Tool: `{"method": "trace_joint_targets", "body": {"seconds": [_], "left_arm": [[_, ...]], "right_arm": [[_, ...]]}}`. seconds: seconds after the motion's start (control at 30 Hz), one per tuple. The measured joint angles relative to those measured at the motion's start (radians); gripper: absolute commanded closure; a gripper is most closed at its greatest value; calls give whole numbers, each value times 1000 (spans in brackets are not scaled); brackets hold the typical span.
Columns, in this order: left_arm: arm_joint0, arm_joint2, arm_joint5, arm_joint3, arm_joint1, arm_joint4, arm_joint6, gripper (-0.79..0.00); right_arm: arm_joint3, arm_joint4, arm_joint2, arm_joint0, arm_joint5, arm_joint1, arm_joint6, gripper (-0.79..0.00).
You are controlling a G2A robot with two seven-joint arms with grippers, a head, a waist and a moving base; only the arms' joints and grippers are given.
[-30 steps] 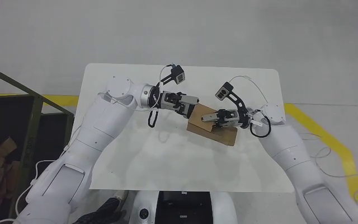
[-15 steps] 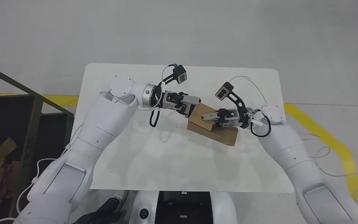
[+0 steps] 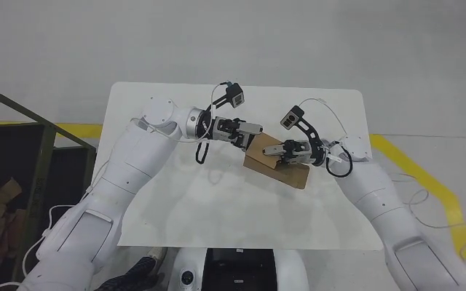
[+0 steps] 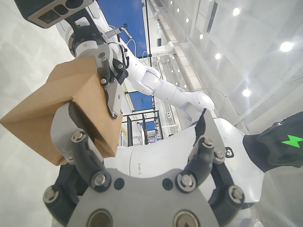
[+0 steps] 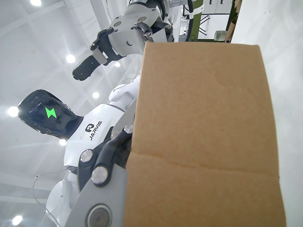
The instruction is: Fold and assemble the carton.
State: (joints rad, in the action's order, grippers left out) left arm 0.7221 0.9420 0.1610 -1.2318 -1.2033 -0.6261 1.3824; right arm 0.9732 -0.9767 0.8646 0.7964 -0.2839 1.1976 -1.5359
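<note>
Roughly: white tabletop (image 3: 160,211); brown carton (image 3: 287,173) over it, just right of centre, part-folded. R gripper (image 3: 268,151) clamps one panel; L gripper (image 3: 253,136) spread wide, touching carton. Cardboard prob. light, stiff, creasable; grip panels nr fold lines.

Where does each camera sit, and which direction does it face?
Top view: above the arms, looking down at the table, left gripper, right gripper and carton.
Left wrist view: behind the open left gripper, facing across towards the right arm; head shows.
Right wrist view: behind the right gripper, facing up along the carton; head shows.
All three share the carton.
</note>
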Motion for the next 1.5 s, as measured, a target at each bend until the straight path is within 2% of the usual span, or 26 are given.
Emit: {"method": "trace_joint_targets", "body": {"seconds": [0.4,0.8,1.03,1.27,1.5], "left_arm": [[-6,-2,3,10,-5,0,4,-785],[40,77,-15,-12,24,46,-2,-785],[80,126,-33,-64,43,65,-5,-785],[108,154,-52,-76,58,72,43,-785],[124,176,3,-115,73,153,51,-785]], "right_arm": [[-16,-14,-2,-3,0,1,0,0],[-11,-4,29,7,0,-31,0,0],[84,-14,-10,19,0,-68,0,0],[158,-44,-47,13,0,-120,0,0],[220,-88,-112,-5,-1,-166,0,0]]}}
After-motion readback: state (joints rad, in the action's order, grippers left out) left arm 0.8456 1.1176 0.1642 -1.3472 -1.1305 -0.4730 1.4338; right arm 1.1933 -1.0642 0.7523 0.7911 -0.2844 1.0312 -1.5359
